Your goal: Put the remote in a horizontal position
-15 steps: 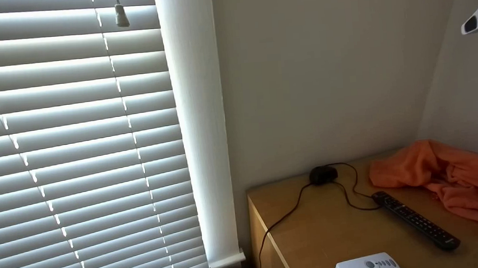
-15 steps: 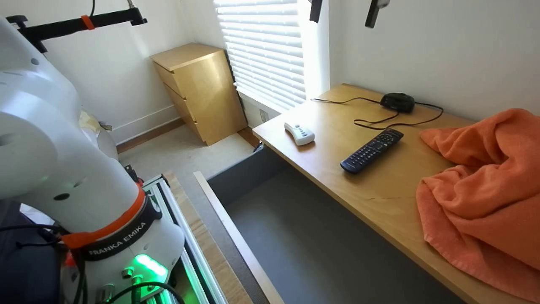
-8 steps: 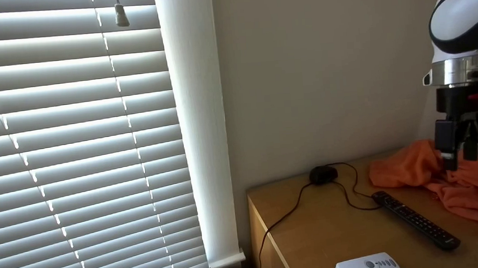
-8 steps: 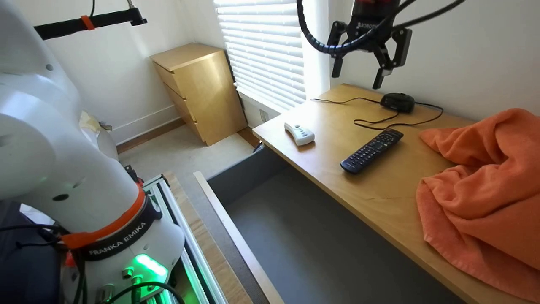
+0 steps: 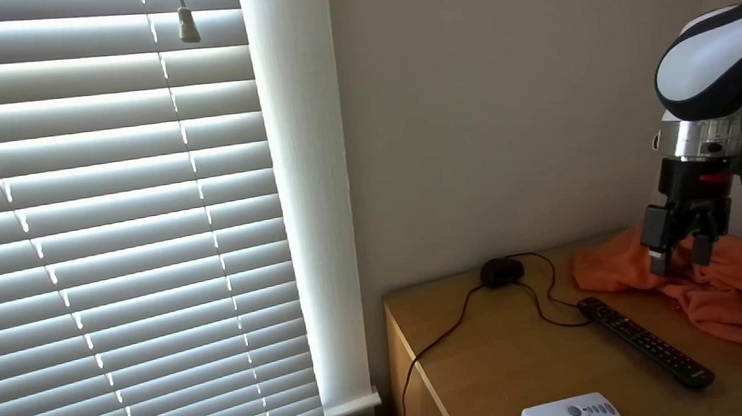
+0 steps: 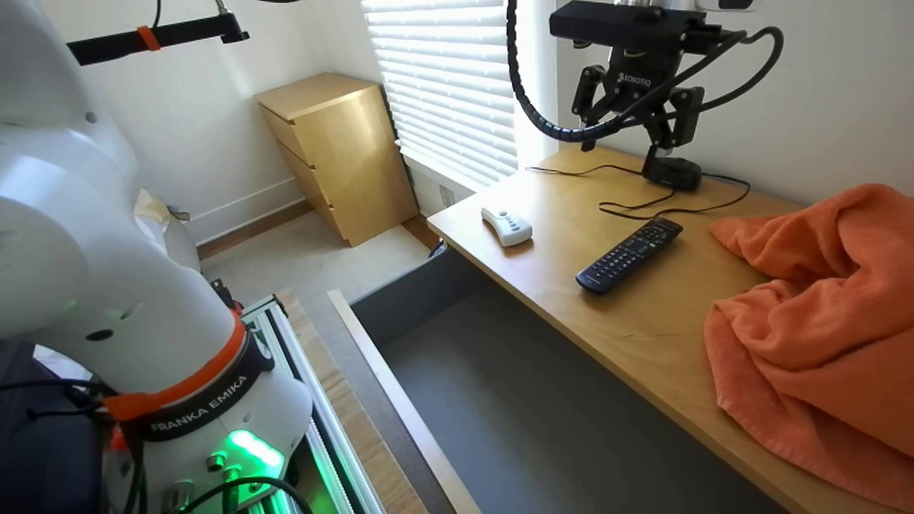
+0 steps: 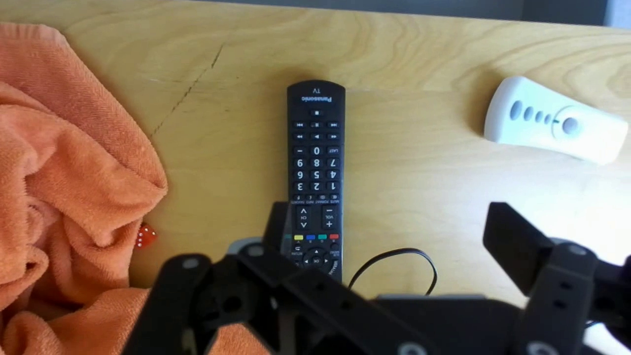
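You are holding the gripper point(image 7: 388, 222) spread wide, and in the wrist view the remote point(image 7: 316, 172) is lying left of the jaws' middle, pointing near to far.

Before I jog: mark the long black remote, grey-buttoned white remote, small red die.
Long black remote point(image 7: 316, 175): wrist view, number keys.
White remote point(image 6: 507, 227): in an exterior view, buttoned top.
Small red die point(image 7: 146, 236): wrist view, dotted face.

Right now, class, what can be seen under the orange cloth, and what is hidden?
In the wrist view, a red object with white dots, likely a die, seems to peek from under the orange cloth. The wooden top bears the cloth; anything else beneath is hidden.
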### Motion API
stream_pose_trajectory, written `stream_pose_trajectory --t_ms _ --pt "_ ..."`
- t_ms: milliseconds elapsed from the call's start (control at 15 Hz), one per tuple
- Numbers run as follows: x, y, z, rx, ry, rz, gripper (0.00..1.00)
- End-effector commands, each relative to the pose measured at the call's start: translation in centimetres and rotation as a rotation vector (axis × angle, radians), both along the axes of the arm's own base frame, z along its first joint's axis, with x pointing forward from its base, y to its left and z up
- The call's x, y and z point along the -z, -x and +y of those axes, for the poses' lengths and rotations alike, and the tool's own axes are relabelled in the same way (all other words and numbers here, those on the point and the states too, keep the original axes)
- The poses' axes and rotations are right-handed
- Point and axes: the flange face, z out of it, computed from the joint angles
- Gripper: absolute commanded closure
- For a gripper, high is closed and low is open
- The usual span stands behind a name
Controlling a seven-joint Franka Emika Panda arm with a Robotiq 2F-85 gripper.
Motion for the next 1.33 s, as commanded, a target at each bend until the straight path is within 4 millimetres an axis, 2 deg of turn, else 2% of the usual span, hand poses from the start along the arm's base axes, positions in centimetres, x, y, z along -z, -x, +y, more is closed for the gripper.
stream_pose_trajectory --t_ms 0,67,467,800,1267 --pt "-0.1 -0.1 0.0 0.0 0.0 -0.001 0.0" --pt "-0.1 -0.1 0.0 -0.001 0.0 -0.001 0.0" --pt "3.5 -1.8 -0.4 0.113 -0.022 -0.054 0.0" --pt "7.5 -2.7 -1.3 0.186 -0.004 -0.121 0.0" --pt "13.2 -2.7 -2.6 0.179 0.047 -0.089 0.0"
